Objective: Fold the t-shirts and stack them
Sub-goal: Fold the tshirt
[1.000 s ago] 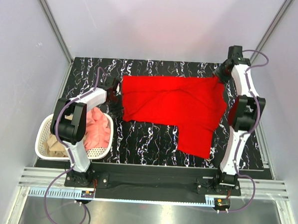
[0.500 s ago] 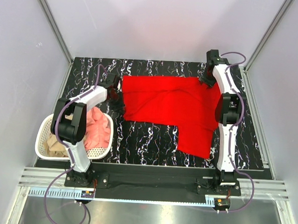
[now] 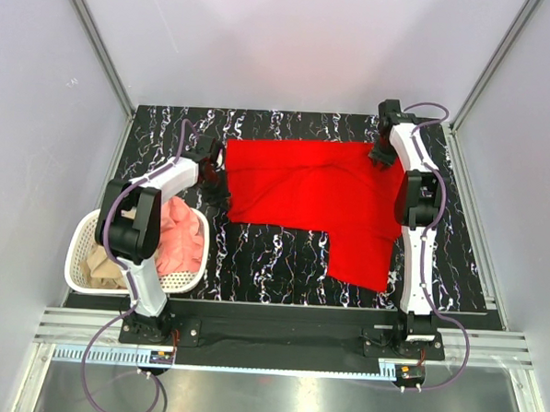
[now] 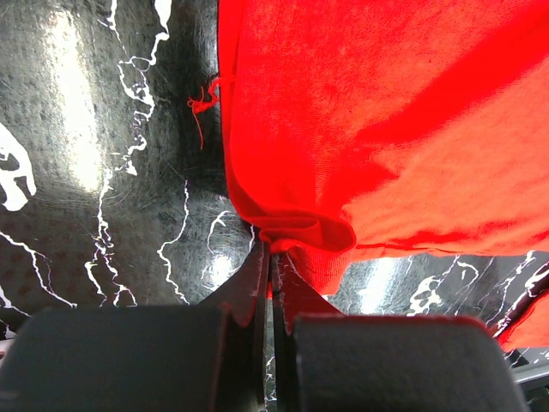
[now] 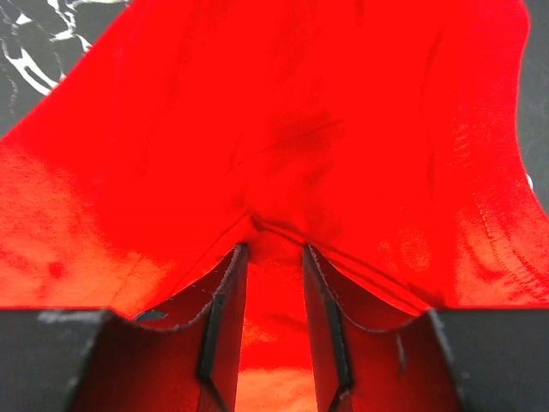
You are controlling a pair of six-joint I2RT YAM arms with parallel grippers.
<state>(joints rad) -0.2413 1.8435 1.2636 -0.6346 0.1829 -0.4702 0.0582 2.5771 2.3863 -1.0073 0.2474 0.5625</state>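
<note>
Red t-shirt (image 3: 304, 184) is lying spread across the black marbled desk (image 3: 272, 261). Left hand (image 4: 270, 255) is clenching its left hem. Right hand (image 5: 273, 253) is straddling a pucker at its far right corner, fingers apart; I cannot tell whether it is gripping.

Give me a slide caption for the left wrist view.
Left gripper shut on the folded edge of the red shirt, over the black marbled table.

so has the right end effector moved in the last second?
Yes: the right end effector moved left, away from the right table edge, onto the red t-shirt.
</note>
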